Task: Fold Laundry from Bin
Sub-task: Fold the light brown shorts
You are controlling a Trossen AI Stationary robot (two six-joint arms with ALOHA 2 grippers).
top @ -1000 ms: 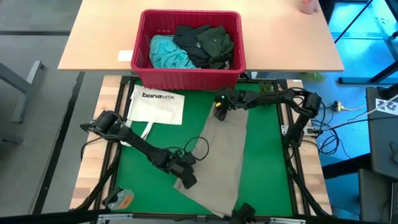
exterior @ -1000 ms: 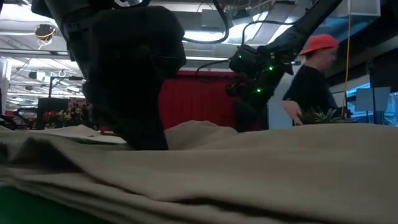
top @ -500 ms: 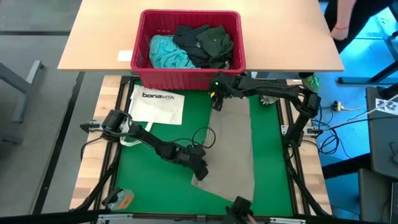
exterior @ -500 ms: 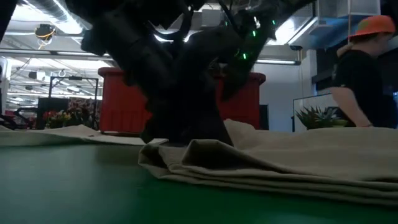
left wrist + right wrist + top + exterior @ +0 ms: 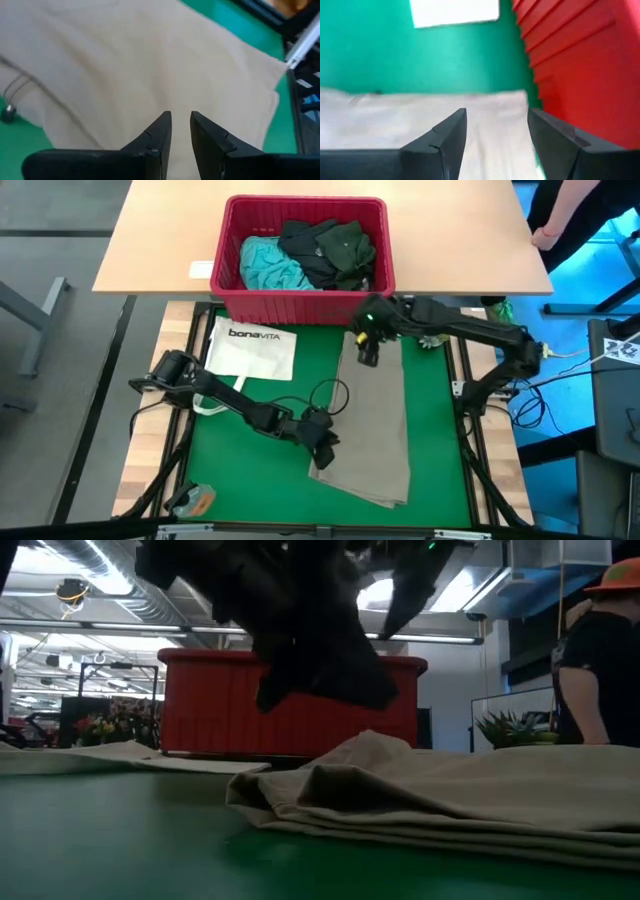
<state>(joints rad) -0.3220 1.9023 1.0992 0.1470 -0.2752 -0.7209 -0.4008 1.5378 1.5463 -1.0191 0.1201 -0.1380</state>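
The step in hand is judged to be the folding of the khaki-tan garment [image 5: 372, 425], which is laid out lengthwise on the green mat of the table [image 5: 250, 480], its far end just beside the bin [image 5: 305, 305]. One long fold appears made, layered edges being seen in the low view.

The left gripper [image 5: 325, 452] is held over the garment's near left edge. In its wrist view the fingers [image 5: 157, 135] are seen narrowly parted, with bare cloth visible in the gap and nothing held. The right gripper [image 5: 367, 350] is positioned over the garment's far end, near the bin; its fingers [image 5: 447, 132] are spread wide and nothing is gripped.

The next move is judged to call for the right gripper to be brought to the garment's near end, where the left one already is, so that the fold is kept square.

Count taken:
- One bin, red, standing on the wooden table beyond the mat.
- Three garments noted inside it: one turquoise [image 5: 270, 265], one dark grey [image 5: 305, 240], one dark green [image 5: 348, 250].
- One garment on the mat, making four in all.
- One white tote bag [image 5: 252, 348], lying flat, well apart from the work.
- One person [image 5: 600, 670], seen partly at the edge.
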